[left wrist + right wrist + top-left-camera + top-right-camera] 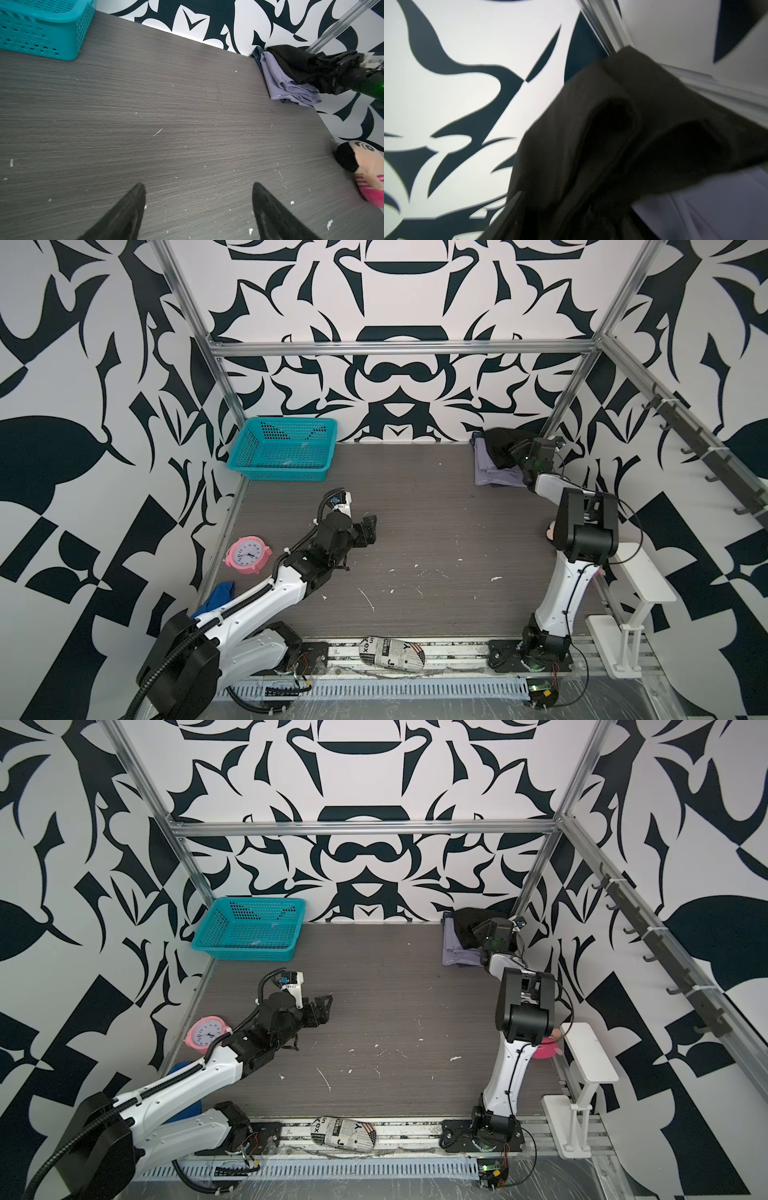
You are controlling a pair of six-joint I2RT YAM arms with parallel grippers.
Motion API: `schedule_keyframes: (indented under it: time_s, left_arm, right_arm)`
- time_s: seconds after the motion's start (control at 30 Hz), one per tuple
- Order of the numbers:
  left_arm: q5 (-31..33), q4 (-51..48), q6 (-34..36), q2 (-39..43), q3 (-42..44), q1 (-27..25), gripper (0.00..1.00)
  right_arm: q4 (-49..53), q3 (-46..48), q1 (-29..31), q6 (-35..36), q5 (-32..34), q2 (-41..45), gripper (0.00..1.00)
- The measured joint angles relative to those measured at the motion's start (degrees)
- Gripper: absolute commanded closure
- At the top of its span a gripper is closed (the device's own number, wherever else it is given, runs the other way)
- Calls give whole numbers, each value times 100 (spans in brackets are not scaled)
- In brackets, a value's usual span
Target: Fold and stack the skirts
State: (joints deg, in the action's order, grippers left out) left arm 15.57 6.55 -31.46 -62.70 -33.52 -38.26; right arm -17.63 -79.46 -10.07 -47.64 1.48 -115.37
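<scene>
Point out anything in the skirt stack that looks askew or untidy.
The black skirt sits crumpled and bunched atop the stack in the far right corner, not folded flat. It covers only part of the lavender skirt, whose folded edges splay loose. The denim skirt beneath barely shows.

Table [145, 104]: grey wood-grain top, matt, flecked with pale crumbs.
Basket [278, 473]: teal plastic, perforated, faint sheen.
Black skirt [291, 62]: matt, slightly fuzzy cloth.
Lavender skirt [276, 83]: thin smooth cloth, soft creases.
Frame rail [399, 347]: bare brushed metal.
Plush toy [361, 164]: soft fleecy fabric.
</scene>
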Motion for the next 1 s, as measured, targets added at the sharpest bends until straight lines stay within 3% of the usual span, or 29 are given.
schedule_keyframes:
  time_s: [0.13,0.27,0.33,0.47,0.6,0.77,0.9,1.0]
  left_arm:
    - [-15,-72,24,-44,-66,0,16]
    - [-13,-98,107,-26,-122,0,16]
    - [-13,-107,168,-11,-129,0,16]
    - [-7,-118,286,-4,-151,0,16]
    - [-9,-129,302,-4,-151,0,16]
    - [9,-190,299,81,-151,0,16]
    - [129,-254,304,326,-151,0,16]
    - [236,-280,350,461,-151,0,16]
  right_arm:
    - [496,498,-37,0,-24,1104,32]
    - [623,826,-87,173,2,2232,55]
    - [855,400,-118,367,-136,2277,66]
    - [1488,-1930,-201,765,-782,925,79]
    - [2037,-3397,-223,1043,-1119,-485,82]
    - [2437,-3178,-223,1209,-1088,-1534,82]
    - [2385,-2275,-223,1215,-1067,-1681,78]
    - [2146,-2127,-229,1235,-1088,-1624,72]
